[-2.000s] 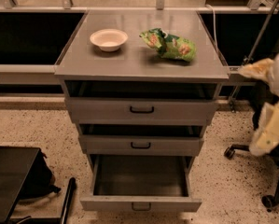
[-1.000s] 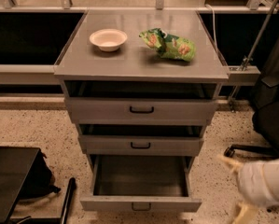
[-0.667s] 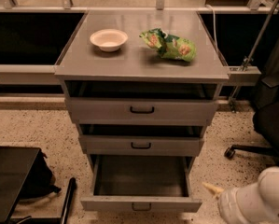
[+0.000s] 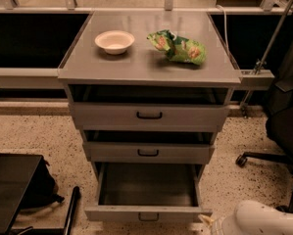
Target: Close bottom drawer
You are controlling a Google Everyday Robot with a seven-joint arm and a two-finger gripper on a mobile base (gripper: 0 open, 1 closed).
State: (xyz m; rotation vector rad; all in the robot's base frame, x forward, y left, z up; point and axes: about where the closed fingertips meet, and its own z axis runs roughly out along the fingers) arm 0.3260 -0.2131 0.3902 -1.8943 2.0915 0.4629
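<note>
- Sunk lower since before, the gripper (image 4: 206,221) on the white arm (image 4: 266,220) sits bottom right (its grip state: cannot tell).
- Front of the grey metal bottom drawer (image 4: 148,213) lies just left of it, running crosswise.

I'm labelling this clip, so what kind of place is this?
Likely an office or lab workroom: a grey cabinet with its bottom drawer pulled out, a wheeled office chair on the speckled floor, benches behind. The tool is at the lower right, near that drawer's front corner.
</note>
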